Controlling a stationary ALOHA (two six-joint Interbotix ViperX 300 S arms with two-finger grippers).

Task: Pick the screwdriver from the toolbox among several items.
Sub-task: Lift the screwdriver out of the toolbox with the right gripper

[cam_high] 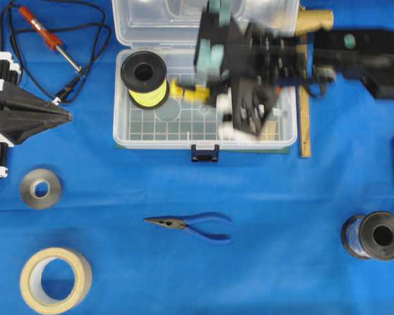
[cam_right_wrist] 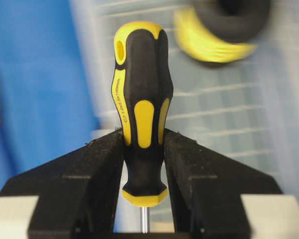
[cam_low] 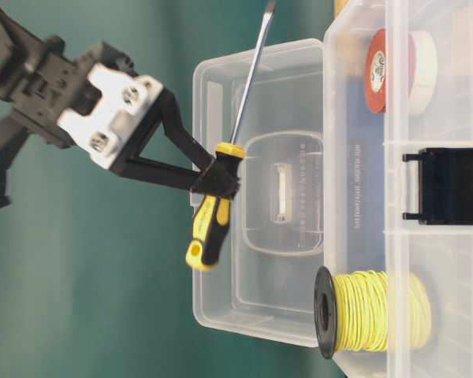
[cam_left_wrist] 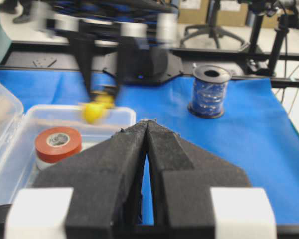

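Screwdriver: rigid, light, rubbery handle, thin steel shaft. Location: above toolbox, clear of its floor. Right claw clamped at handle's narrow neck; likely secure hold. Left claw closed, empty.

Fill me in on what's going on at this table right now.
The right gripper has its jaws clamped on the slim screwdriver with the yellow-and-black handle and holds it clear of the clear plastic toolbox with the dark blue latch. The yellow cord spool with black ends and the orange-and-white tape roll sit in the box. The left gripper is shut, empty and off to the side. Blue-handled pliers lie on the blue cloth in front of the box.
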